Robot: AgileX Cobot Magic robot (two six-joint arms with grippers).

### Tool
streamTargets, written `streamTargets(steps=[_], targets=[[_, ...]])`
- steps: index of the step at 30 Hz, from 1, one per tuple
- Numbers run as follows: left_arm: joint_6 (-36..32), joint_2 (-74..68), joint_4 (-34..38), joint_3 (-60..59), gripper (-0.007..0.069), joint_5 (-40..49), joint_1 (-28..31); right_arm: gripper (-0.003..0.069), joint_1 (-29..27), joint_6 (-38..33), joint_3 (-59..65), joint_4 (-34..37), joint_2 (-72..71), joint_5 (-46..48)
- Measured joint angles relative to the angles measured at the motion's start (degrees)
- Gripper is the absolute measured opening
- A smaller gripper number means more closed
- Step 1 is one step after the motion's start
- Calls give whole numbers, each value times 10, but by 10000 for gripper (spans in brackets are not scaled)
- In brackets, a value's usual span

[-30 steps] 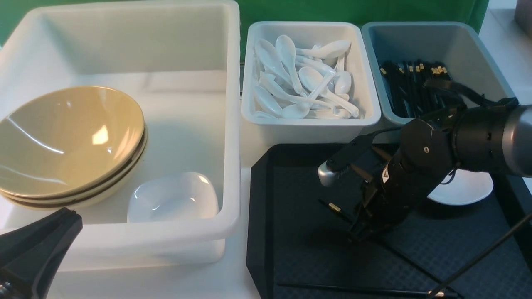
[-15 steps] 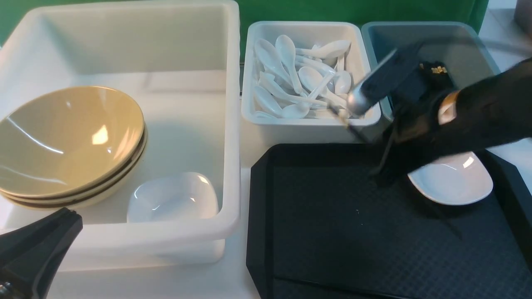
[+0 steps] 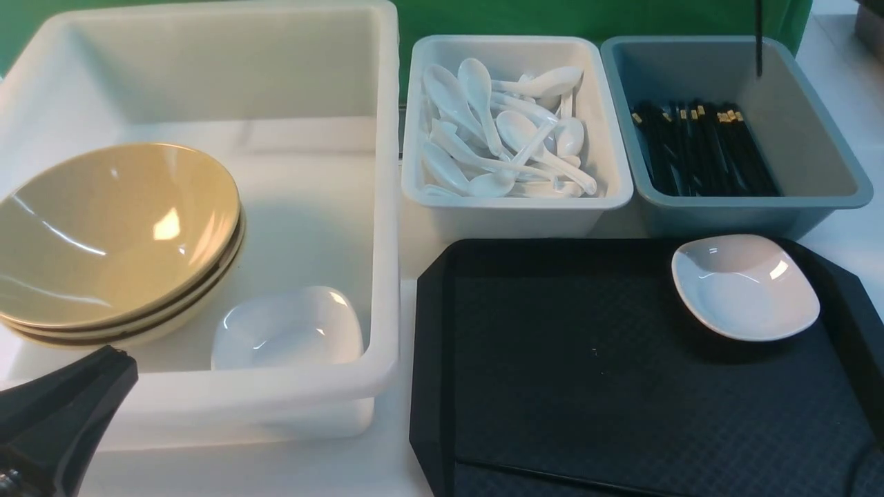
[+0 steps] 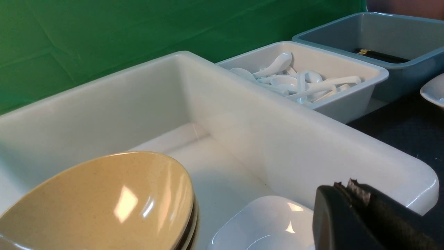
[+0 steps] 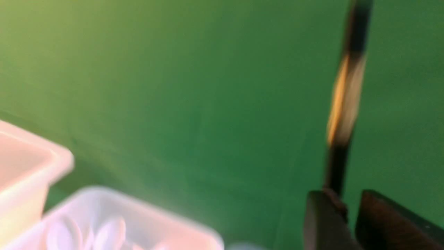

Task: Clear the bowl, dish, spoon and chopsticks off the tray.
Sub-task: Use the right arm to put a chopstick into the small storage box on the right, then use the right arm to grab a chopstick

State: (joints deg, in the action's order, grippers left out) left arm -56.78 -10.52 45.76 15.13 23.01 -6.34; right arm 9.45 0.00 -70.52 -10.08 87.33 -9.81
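On the black tray [image 3: 552,331] a small white dish [image 3: 746,286] sits at the far right corner, and one black chopstick [image 3: 552,478] lies along the near edge. A second chopstick [image 3: 758,38] hangs upright above the grey-blue tub [image 3: 815,159]. In the right wrist view this chopstick [image 5: 345,97] leans on one finger of my right gripper [image 5: 347,194], whose jaws stand apart. The right arm is out of the front view. My left gripper [image 3: 110,353] is shut and empty by the big white tub's near wall. Stacked olive-tan bowls [image 3: 117,228] lie in that tub. No spoon is on the tray.
The big white tub [image 3: 387,207] also holds another white dish [image 3: 286,328]. A smaller white tub [image 3: 514,207] behind the tray holds several spoons [image 3: 504,138]. The grey-blue tub holds several black chopsticks [image 3: 704,148]. A green backdrop stands behind.
My right arm rose from the tray with one chopstick, swung back over the grey-blue tub and left the front view. Its jaws have parted. The dish is uncovered.
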Motion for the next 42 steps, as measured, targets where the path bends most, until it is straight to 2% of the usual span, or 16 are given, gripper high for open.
streamTargets(steps=[3, 5, 7, 9, 11, 12, 13, 16, 18, 20, 23, 27, 33, 35, 39, 42], targets=[[0, 0, 0, 0, -11, 7, 0, 331, -12, 48, -64, 2, 28, 164], [0, 0, 0, 0, -11, 8, 0, 358, -12, 51, -85, 3, 29, 221], [0, 0, -1, 0, -11, 8, 0, 388, -5, 40, -136, 5, 20, 360], [0, 0, -1, 0, -11, 8, 0, 384, 18, -15, -172, 12, 5, 501], [0, 0, -1, 0, -11, 8, 0, 373, 31, -54, -180, 25, -3, 574], [0, 0, -1, 0, -11, 8, 0, 354, 54, -97, -182, 52, -9, 653], [0, 0, -1, 0, -11, 8, 0, 351, 57, -109, -180, 62, -10, 663], [0, 0, -1, 0, -11, 8, 0, 304, 118, -189, -122, 148, -11, 759], [0, 0, -1, 0, -11, 8, 0, 294, 150, -212, -82, 167, -11, 769], [0, 0, -1, 0, -11, 8, 0, 289, 218, -241, 6, 180, -10, 756], [0, 0, -1, 0, -11, 8, 0, 291, 260, -253, 67, 182, -10, 725], [0, 0, -1, 0, -11, 8, 0, 295, 318, -277, 175, 150, -10, 622], [0, 0, -1, 0, -11, 8, 0, 289, 325, -282, 259, 131, 5, 517], [0, 0, -1, 0, -11, 7, 0, 261, 328, -283, 278, 140, 27, 488], [0, 0, -1, 0, -11, 6, 0, 183, 329, -288, 272, 148, 49, 491], [0, 0, 0, 0, -11, 3, 0, 181, 331, -286, 255, 146, 54, 513]])
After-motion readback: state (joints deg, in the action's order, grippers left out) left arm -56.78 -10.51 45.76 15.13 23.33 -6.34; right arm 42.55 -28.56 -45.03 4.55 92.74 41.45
